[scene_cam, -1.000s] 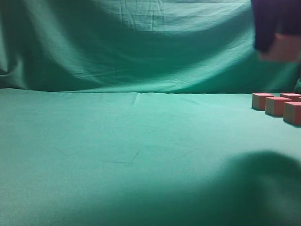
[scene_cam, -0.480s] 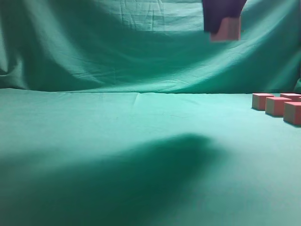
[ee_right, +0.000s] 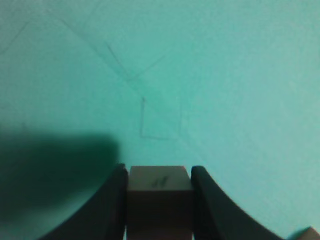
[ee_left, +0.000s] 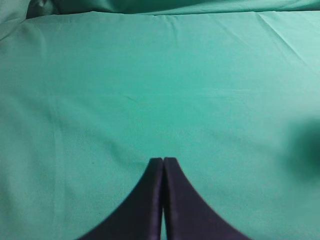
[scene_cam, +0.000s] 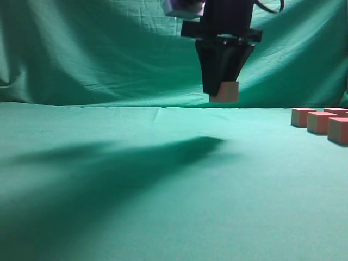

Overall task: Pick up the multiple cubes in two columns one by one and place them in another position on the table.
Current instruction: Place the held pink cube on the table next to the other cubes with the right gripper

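Observation:
My right gripper [scene_cam: 222, 93] hangs above the middle of the teal table [scene_cam: 136, 179], shut on one pink cube [scene_cam: 226, 92] held clear of the cloth. In the right wrist view the cube [ee_right: 160, 192] sits between the two black fingers [ee_right: 159, 172] with bare cloth below. Several more cubes [scene_cam: 321, 122] stand in rows at the right edge of the table. My left gripper [ee_left: 163, 160] is shut and empty over bare cloth; it does not show in the exterior view.
The wrinkled green backdrop curtain [scene_cam: 109, 49] hangs behind the table. The arm's shadow [scene_cam: 119, 163] lies across the cloth left of centre. A corner of another cube [ee_right: 309, 234] shows at the bottom right of the right wrist view.
My right gripper has carried the cube from the upper right leftwards to the middle and lowered it towards the table. Its shadow has moved left. The cubes at the right have not moved.

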Robot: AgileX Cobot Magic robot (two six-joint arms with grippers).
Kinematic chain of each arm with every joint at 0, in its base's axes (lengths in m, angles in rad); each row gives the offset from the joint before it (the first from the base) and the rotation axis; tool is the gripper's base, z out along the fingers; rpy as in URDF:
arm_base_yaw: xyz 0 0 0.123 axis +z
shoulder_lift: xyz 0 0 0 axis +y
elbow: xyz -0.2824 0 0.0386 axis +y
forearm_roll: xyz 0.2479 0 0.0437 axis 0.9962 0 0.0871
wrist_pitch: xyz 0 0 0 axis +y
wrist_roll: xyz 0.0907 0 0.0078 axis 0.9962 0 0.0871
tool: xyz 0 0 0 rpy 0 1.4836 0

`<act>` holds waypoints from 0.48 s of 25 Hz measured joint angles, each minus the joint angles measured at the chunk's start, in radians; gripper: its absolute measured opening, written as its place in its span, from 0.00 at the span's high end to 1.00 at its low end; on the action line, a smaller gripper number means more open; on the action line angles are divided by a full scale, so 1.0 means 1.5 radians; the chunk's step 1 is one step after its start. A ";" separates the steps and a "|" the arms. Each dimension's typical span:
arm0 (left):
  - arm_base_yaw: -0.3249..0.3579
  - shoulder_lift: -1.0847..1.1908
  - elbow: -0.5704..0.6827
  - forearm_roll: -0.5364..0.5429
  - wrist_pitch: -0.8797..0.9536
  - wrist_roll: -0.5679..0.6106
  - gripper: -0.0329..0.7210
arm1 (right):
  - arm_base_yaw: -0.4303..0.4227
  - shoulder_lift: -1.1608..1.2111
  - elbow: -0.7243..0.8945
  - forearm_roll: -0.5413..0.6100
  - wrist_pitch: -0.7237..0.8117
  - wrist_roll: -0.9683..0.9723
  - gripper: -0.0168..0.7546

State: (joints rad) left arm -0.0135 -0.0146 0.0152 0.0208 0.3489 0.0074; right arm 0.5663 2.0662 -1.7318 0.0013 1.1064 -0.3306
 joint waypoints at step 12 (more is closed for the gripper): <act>0.000 0.000 0.000 0.000 0.000 0.000 0.96 | 0.000 0.077 -0.036 0.004 -0.016 -0.031 0.62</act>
State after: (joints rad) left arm -0.0135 -0.0146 0.0152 0.0208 0.3489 0.0074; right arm 0.5663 2.1814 -1.7857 0.0077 1.0822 -0.3776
